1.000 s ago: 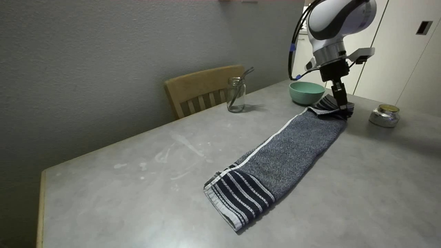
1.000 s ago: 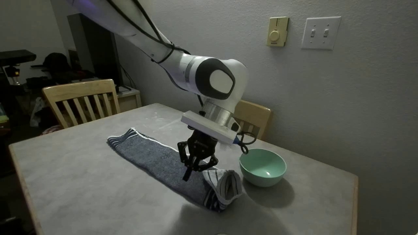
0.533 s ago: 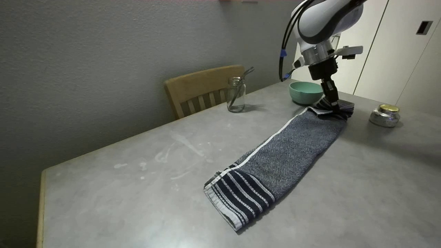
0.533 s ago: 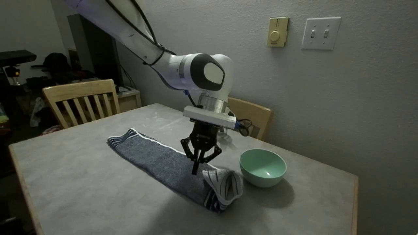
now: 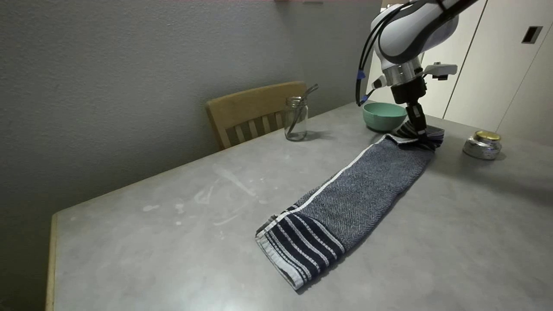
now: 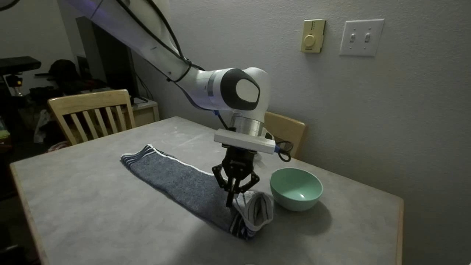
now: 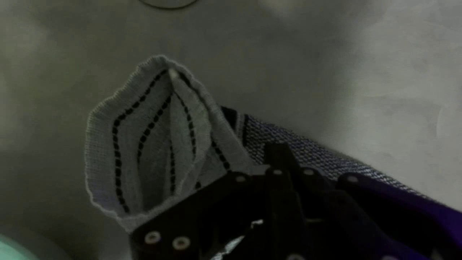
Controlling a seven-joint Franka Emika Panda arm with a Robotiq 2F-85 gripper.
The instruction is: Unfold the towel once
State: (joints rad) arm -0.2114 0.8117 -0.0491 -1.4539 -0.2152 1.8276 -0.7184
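Since half a second ago, the gripper [image 6: 229,203] has dipped nearer the curled end of the towel [image 6: 184,184]. Its tips are pressed together; I can't tell if they touch the towel. In an exterior view, the long towel stretches over the bench [image 6: 92,206], flat end toward 10 o'clock, curled end toward 4. A green bowl [image 6: 295,203] sits at the curl's 2 o'clock.

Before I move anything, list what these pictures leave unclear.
In an exterior view: whether the gripper touches the towel; both look dark there.
Wrist view: part of the towel, hidden behind the gripper.
Wrist view: bowl, cut off by the lower-left corner.
Wrist view: rounded thing, cut off by the top edge.
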